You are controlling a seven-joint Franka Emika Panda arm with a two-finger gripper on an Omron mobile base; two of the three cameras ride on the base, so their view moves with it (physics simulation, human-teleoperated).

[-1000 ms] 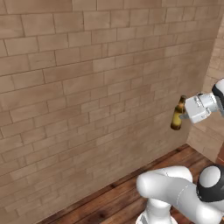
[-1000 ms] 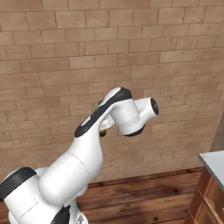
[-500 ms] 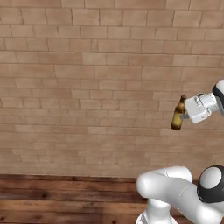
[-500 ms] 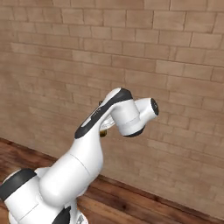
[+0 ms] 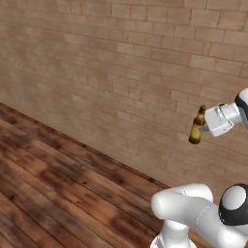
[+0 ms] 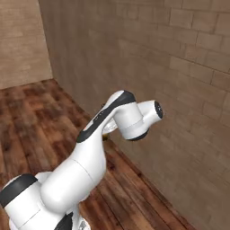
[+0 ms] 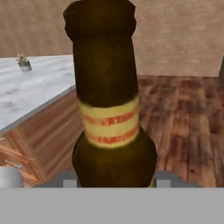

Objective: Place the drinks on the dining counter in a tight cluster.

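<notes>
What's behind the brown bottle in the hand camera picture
Behind the brown bottle lie a wooden floor and a brick wall; to its left, a marble counter carries a small potted plant. The bottle hides whatever is directly behind it.

The claw (image 5: pixel 207 127) held the brown bottle (image 5: pixel 196 127) up in the air, and the bottle blocked the way right in front of it. Far behind the bottle stood the brick wall (image 5: pixel 121 72), so there was plenty of room on that side. Below the claw lay the wood floor (image 5: pixel 53 179), wide and bare. In the hand view, off to the bottle's left, the white marble counter (image 7: pixel 35 92) had lots of free top, with just a tiny potted plant (image 7: pixel 23 62) far back
</notes>
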